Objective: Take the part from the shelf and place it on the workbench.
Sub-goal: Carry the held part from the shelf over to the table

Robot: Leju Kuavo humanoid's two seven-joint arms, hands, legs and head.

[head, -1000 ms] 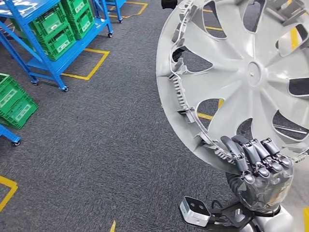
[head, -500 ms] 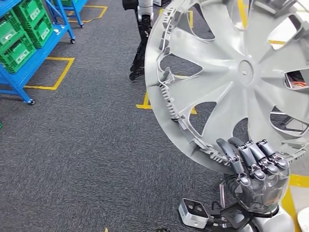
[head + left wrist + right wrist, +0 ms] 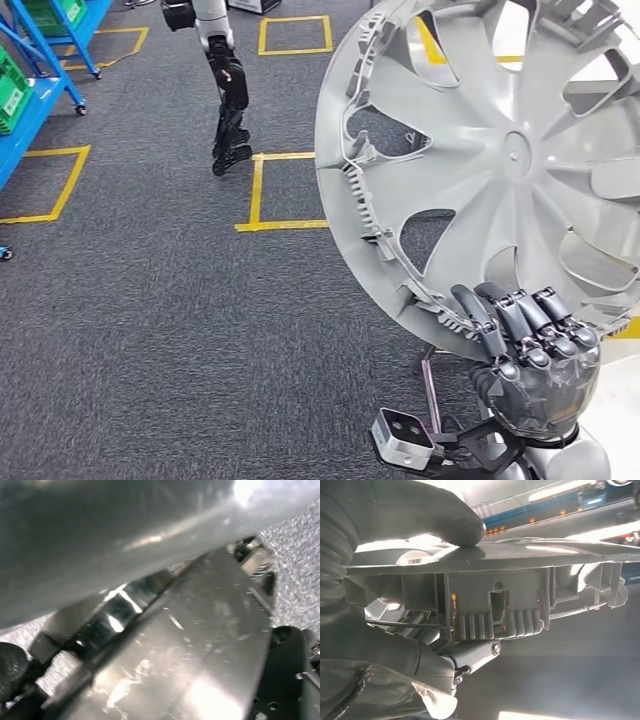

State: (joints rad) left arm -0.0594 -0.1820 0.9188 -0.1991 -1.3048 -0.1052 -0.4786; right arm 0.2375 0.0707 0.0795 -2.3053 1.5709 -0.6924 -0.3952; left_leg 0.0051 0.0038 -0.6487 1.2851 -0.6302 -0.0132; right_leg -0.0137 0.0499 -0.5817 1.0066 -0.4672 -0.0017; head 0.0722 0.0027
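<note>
Silver-grey fingers of the right hand (image 3: 540,350) clench the near rim of the part (image 3: 498,160), held upright above the carpet (image 3: 173,330) at right. The left hand's state I cannot tell. Carrying step, I judge; next, reaching the counter.

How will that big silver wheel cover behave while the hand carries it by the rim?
The wheel cover looks like thin moulded plastic, probably light but slightly flexible. Held at its lower rim by the right hand, it may sway. Its small rim clips look breakable.
</note>
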